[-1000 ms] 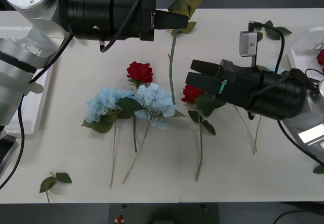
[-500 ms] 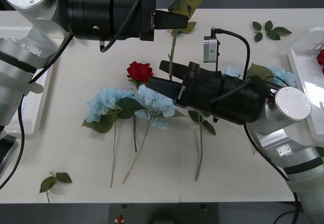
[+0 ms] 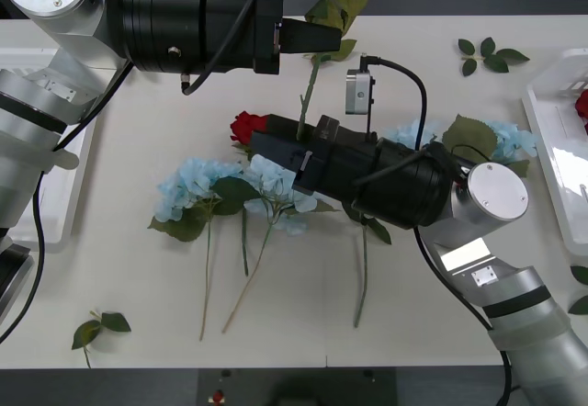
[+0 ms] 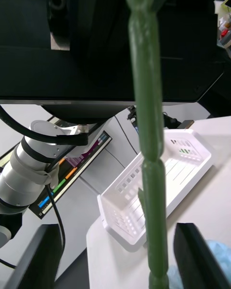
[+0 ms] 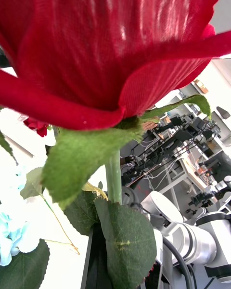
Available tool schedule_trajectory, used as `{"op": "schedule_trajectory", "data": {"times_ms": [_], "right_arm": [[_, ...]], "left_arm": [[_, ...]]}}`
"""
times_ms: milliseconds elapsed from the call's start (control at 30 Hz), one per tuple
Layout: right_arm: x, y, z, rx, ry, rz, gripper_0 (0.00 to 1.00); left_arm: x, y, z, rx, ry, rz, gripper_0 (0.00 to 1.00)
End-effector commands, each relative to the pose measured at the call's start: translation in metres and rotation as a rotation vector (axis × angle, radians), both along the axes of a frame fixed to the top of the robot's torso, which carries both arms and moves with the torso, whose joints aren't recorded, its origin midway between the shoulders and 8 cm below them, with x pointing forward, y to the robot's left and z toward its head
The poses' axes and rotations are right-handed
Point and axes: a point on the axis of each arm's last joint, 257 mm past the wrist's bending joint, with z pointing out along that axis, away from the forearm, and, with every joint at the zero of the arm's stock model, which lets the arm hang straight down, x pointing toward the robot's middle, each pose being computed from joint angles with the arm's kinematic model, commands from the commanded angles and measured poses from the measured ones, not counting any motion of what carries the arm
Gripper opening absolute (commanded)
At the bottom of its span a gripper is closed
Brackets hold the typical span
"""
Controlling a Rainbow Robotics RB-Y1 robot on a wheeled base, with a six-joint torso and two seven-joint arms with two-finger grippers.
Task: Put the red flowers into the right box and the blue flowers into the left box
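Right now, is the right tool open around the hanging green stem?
Yes: in the right wrist view the right tool has its black fingers apart, with the green stem hanging between them, untouched.

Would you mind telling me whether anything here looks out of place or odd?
Yes: a red rose hangs off the table in the left gripper, its stem dangling between the open fingers of the right gripper. Loose leaf sprigs lie scattered on the table.
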Motion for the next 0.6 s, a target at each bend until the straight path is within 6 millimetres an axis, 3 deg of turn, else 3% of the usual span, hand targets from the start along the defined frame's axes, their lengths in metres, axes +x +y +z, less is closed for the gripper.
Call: {"op": "schedule_trajectory", "data": {"times_ms": [33, 100, 600], "right_arm": [[-0.0031, 0.0108, 0.0241, 0.027, -0.059, 0.009, 0.1], [-0.0014, 0.0107, 0.0255, 0.031, -0.056, 0.004, 0.0], [0.0049, 0.0066, 0.0297, 0.042, -0.048, -0.014, 0.0]], "left_arm": [[-0.0098, -0.0084, 0.0297, -0.016, -0.094, -0.032, 0.0], [-0.0098, -0.0084, 0.0297, -0.016, -0.094, -0.032, 0.0], [-0.0098, -0.0084, 0.0297, -0.016, -0.094, -0.032, 0.0]]}}
